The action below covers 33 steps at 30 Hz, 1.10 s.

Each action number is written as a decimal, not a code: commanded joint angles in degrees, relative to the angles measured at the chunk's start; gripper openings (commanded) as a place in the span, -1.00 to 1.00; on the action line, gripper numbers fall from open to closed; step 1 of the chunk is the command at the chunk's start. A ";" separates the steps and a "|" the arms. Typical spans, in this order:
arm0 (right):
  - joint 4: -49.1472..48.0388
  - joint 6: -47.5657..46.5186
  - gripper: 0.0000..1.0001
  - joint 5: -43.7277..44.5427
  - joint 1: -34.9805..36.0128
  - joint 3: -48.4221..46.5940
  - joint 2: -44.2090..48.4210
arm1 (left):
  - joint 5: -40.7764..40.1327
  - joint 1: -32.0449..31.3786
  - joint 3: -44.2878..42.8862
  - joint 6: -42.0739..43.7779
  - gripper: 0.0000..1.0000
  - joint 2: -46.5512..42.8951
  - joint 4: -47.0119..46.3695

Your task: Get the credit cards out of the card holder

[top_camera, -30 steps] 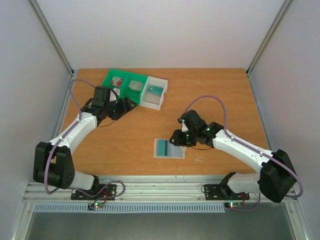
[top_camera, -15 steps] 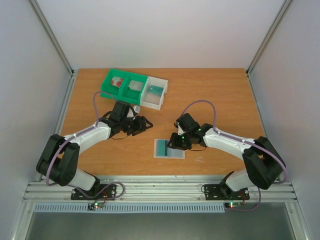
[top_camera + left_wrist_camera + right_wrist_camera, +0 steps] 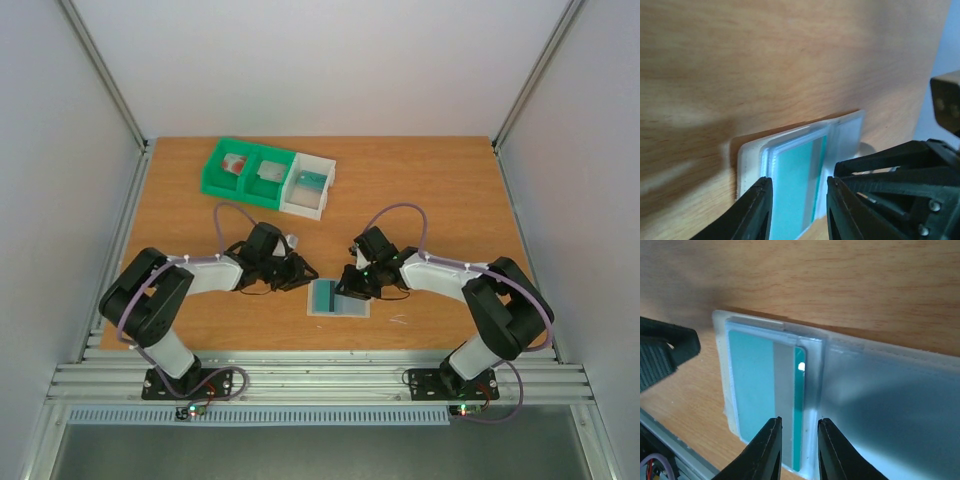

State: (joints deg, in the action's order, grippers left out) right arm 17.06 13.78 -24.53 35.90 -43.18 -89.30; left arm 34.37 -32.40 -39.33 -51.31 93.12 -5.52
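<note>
**Card holder with one card, both claws beside it**

**Item.** Card holder (image 3: 880, 405): a pale translucent sleeve of two side-by-side panels, lying flat on the wooden table (image 3: 440, 200). In the overhead view it sits at 6 o'clock from the table's middle, near the front edge.

**Contents.** One card (image 3: 752, 380), teal with a grey stripe, sits inside the panel on the holder's 9 o'clock side. The panel on the 3 o'clock side is cloudy, and what it holds cannot be told.

**Left claw** (image 3: 798, 200). It is low over the table at the holder's 10 o'clock corner. Its fingers stand partly apart with a moderate gap, and the card's panel shows through that gap. It has hold of nothing that can be seen. Whether the tips touch the sleeve cannot be told.

**Right claw** (image 3: 799, 427). It reaches over the holder from 2 o'clock. Its fingers are apart by a narrow gap, which frames the card's edge next to the fold between the panels. It grips nothing visibly, and contact with the sleeve cannot be told.

**Also present.** Tray (image 3: 213, 178): green and white, with three compartments, at 11 o'clock on the table and well apart from the holder. A small flat thing lies in each compartment, each too small to identify.
</note>
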 commanded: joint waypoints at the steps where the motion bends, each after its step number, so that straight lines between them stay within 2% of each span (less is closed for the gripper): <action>1: -1.94 1.12 -0.55 -1.52 -1.16 0.64 -1.75 | 0.46 -1.08 0.86 -1.70 -0.42 2.24 -6.95; 10: -6.11 2.38 -0.59 -3.43 -1.40 2.16 -2.79 | -0.22 -1.71 0.74 -1.43 -0.71 3.17 -6.23; 19: -8.44 1.64 -0.61 -4.44 -1.45 3.29 -5.18 | -2.94 -3.16 -0.85 2.53 -0.74 2.86 2.88; 33: -12.62 1.64 -0.63 -6.16 -1.45 5.37 -3.29 | -3.93 -3.93 0.31 2.79 -0.74 3.19 3.67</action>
State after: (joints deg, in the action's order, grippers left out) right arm 5.54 15.42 -30.11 34.48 -38.70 -92.66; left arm 31.55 -35.51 -38.81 -49.45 95.74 -2.31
